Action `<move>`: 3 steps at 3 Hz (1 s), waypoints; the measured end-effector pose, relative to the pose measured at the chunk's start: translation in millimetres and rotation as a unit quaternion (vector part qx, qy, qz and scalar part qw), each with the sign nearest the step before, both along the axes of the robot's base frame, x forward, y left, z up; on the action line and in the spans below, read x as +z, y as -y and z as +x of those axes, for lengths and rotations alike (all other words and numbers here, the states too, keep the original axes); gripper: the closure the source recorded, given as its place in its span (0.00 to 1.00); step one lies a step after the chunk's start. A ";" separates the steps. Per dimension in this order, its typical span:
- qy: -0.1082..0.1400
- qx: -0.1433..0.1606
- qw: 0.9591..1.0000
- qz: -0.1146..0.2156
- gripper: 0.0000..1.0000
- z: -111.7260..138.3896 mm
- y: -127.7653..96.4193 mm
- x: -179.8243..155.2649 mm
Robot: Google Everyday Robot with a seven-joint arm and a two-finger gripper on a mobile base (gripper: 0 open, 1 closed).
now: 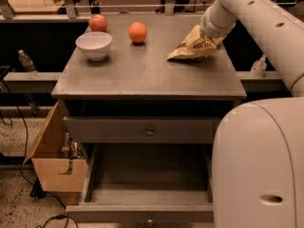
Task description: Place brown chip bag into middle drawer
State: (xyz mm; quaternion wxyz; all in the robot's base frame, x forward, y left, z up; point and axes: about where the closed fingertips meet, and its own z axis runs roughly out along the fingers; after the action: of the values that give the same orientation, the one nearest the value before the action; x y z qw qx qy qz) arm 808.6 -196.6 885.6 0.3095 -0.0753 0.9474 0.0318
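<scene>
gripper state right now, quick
gripper: at the brown chip bag on the tabletop's right rear; open or closed cannot be told

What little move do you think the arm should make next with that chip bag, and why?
Probably lift the brown chip bag slightly off the cabinet top, once its hold is sure. The gripper is down on the bag at the right rear, the bag lies on the surface, and the middle drawer stands open below.

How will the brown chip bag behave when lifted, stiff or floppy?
The brown chip bag looks crinkled, so it is probably light and floppy. The gripper sits at its upper right corner, so the bag may sag and swing. Its foil skin could slip.
</scene>
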 end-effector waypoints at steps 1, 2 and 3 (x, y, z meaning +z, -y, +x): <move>0.012 0.014 1.000 -0.019 0.64 -3.4 -3.4 12.9; 0.031 0.049 0.998 -0.029 0.87 -18.9 -10.4 38.1; 0.045 0.099 0.993 -0.037 1.00 -47.0 -16.9 68.6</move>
State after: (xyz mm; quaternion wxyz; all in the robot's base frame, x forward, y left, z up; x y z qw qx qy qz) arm 761.6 -179.7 954.3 0.3438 -0.1819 0.9210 0.0234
